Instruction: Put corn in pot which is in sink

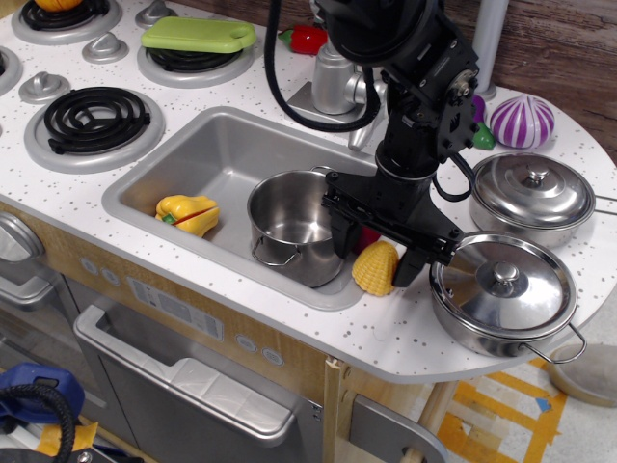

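now, gripper: fingers spread wide, straddling the corn.
grasp: centre, then close.
pot: just beside corn.
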Controlling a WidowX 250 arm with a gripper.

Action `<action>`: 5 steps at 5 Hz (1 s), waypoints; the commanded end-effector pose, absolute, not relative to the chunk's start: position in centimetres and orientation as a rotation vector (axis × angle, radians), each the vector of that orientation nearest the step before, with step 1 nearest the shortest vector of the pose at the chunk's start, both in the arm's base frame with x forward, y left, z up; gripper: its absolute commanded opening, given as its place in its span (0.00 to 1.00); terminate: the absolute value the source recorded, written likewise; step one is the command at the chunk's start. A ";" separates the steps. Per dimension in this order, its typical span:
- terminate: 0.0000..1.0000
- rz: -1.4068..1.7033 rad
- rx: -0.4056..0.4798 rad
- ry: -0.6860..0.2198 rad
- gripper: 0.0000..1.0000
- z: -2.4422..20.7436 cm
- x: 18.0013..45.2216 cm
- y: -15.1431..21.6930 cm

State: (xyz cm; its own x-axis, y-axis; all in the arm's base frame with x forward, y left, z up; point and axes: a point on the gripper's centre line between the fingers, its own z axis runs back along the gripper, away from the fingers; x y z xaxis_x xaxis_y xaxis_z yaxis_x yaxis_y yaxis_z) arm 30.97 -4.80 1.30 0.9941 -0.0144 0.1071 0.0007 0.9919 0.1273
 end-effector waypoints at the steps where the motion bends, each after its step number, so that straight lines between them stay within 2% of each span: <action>1: 0.00 -0.001 0.117 -0.144 0.00 1.7 31.4 -4.0; 2: 0.00 -0.035 0.141 -0.146 0.00 2.2 31.7 -2.6; 4: 0.00 -0.219 0.320 -0.155 0.00 6.1 33.2 3.7; 5: 0.00 -0.306 0.353 -0.192 0.00 5.9 34.2 6.1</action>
